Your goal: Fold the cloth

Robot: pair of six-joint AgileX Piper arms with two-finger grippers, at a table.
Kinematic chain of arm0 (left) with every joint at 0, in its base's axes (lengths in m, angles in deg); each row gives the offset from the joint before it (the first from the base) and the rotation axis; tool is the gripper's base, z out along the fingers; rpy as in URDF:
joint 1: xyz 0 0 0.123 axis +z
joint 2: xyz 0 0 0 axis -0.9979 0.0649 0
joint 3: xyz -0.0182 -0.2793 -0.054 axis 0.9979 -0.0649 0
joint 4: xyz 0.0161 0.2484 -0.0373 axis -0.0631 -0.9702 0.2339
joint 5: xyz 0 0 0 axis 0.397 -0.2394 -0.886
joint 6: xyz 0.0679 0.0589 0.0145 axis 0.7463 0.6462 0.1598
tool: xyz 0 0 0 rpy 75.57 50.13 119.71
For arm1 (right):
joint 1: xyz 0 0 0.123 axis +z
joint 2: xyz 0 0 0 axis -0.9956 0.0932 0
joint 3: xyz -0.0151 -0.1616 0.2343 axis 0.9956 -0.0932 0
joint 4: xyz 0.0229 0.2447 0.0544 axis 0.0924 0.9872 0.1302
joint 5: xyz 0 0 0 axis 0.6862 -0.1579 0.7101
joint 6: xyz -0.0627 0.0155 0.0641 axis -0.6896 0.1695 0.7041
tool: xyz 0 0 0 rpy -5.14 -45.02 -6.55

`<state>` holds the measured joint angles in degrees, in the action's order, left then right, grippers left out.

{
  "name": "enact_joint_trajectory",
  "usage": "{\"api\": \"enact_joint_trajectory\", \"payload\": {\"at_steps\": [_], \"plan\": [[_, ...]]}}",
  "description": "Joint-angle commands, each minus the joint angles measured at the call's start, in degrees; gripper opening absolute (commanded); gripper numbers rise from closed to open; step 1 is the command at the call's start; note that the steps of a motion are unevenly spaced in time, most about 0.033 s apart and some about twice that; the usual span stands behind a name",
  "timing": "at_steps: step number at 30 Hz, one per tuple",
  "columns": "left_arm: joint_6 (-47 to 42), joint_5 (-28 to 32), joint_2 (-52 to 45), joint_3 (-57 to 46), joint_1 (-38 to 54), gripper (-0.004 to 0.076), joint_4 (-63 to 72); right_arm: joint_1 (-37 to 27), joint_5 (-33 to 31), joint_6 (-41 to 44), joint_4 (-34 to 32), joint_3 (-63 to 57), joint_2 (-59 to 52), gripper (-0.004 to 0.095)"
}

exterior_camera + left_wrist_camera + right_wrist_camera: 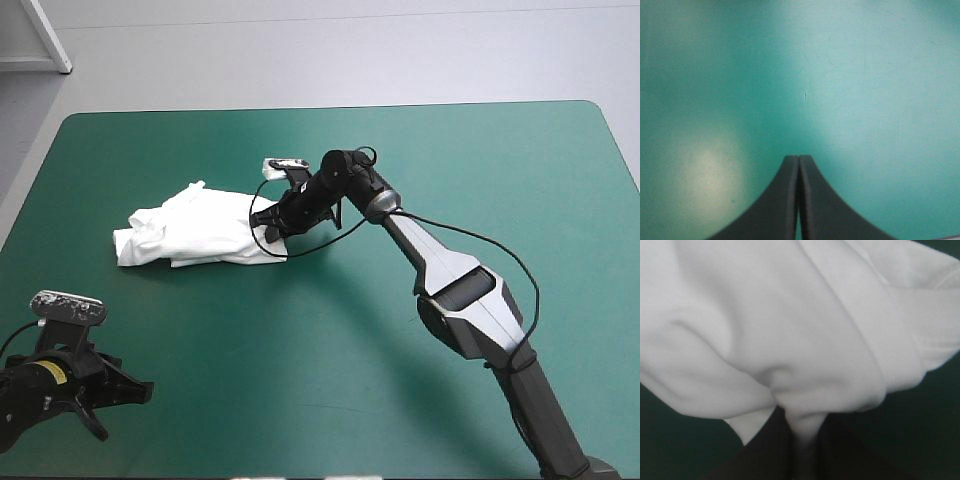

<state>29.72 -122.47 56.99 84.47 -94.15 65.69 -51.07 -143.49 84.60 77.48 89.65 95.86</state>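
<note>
Your right gripper (270,232) pinching the T-shirt (195,235) tight, its bulk lying just ahead of the tips, your left gripper (798,159) hovering clenched, empty, well apart.

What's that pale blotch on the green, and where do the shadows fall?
Left wrist view: the blotch is probably light glare on the teal-green cover, beside the shut jaws. High view: the right arm casts a soft shadow on the cover beside it. Right wrist view: the T-shirt shows grey shading in its folds.

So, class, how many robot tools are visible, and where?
2. The left tool, shut and empty, is over the teal-green cover's near-left corner; the right tool is shut on the T-shirt's right edge.
</note>
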Motion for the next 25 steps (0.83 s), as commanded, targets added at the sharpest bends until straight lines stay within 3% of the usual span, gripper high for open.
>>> {"api": "enact_joint_trajectory", "payload": {"at_steps": [1, 10, 25], "plan": [[-0.09, -1.97, 0.36, 1.39, -0.03, -0.0008, 0.00, -1.15, 1.43, -0.07, -1.92, 3.46, -4.49, -0.0019], [-0.09, -1.89, 0.36, 1.39, -0.03, -0.0008, 0.00, -8.24, -6.73, 6.83, -24.48, 9.73, -5.04, -0.0019], [-0.09, -1.89, 0.36, 1.39, -0.03, -0.0008, 0.00, -37.14, -6.73, 7.75, -25.83, 9.62, -5.62, -0.0019]]}}
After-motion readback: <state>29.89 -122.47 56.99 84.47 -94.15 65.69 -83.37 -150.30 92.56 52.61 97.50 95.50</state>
